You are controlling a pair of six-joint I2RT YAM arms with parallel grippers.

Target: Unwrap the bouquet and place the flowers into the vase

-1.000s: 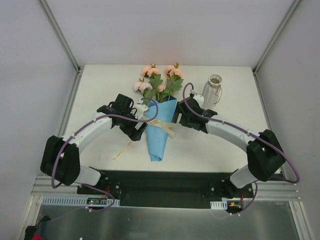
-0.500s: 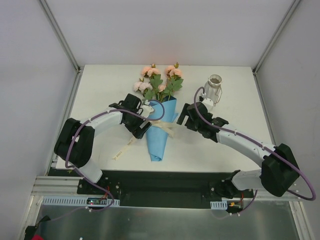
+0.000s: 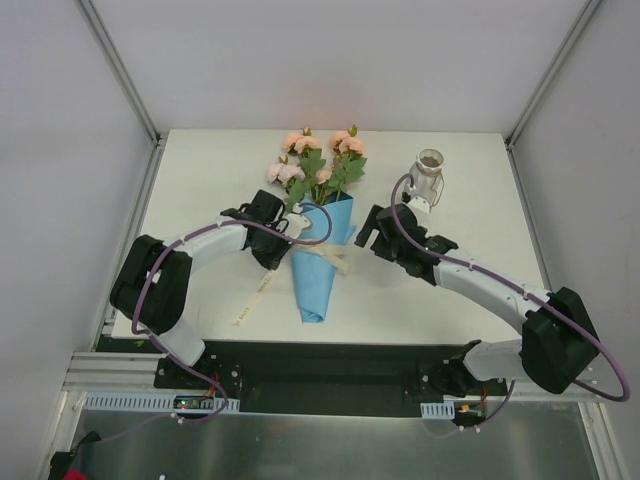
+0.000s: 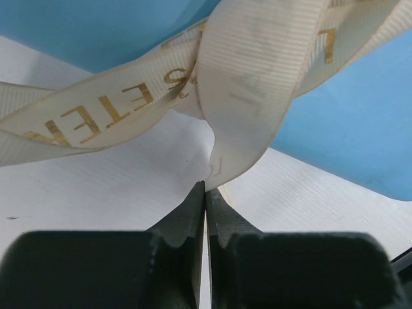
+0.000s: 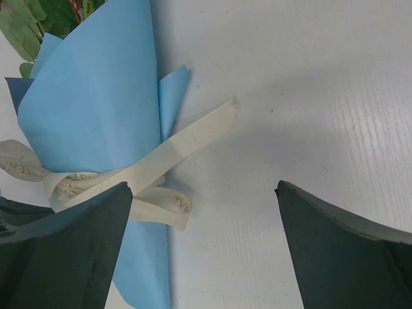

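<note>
Both arms look alike on my feed: the left arm (image 3: 205, 243) and right arm (image 3: 480, 280) have white links, chunky black joint housings and a purple cable (image 3: 585, 345) looping alongside. The left hand (image 4: 206, 193) and right hand (image 5: 203, 193) carry dark, matte, wedge-shaped fingers (image 5: 71, 244).

Seen from above and behind the table's (image 3: 200, 170) near edge, looking down; wrist views very close, both sharing ribbon (image 4: 257, 77) and paper (image 5: 96, 96).

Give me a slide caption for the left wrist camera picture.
Left gripper shut on the gold-lettered cream ribbon, with the blue paper wrap behind and the white table below.
</note>
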